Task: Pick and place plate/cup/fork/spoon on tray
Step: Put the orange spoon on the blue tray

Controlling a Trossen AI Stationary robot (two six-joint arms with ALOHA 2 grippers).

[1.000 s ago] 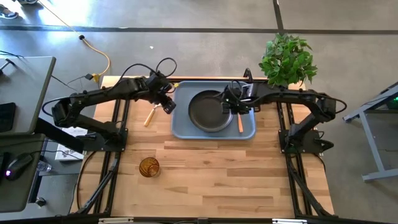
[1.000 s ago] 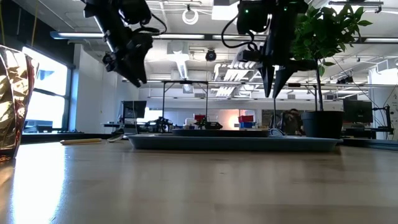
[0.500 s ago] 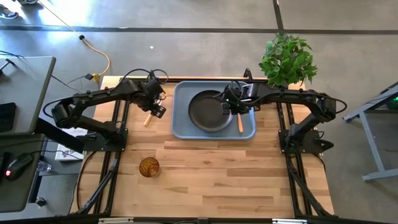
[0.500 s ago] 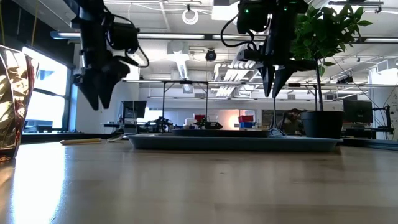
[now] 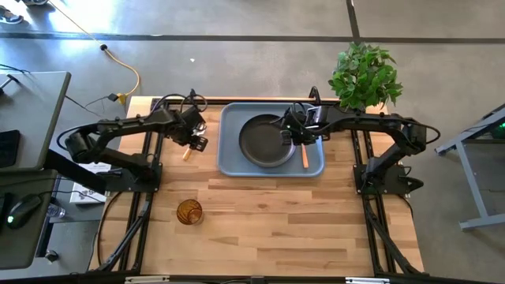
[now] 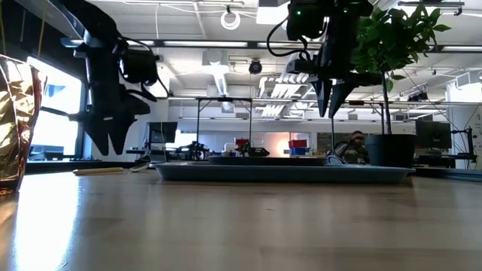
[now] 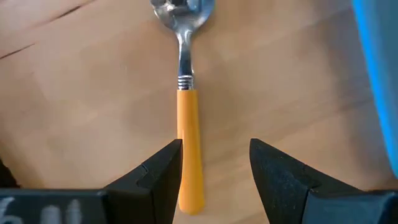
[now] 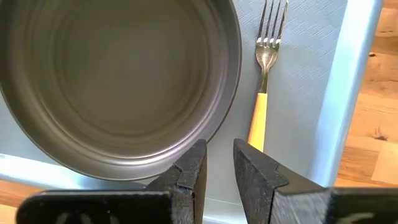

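My left gripper (image 7: 214, 165) had dropped from beside the tray (image 5: 229, 162) to the spoon (image 7: 188, 112), fingers apart, probably straddling its orange handle for pickup.

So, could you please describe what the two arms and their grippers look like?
Both arms are dark, near-black, slim and jointed, with loose black cables looping along them. The left gripper and the right gripper each have two matte black, wedge-shaped fingers tapering to blunt tips. No markings are legible.
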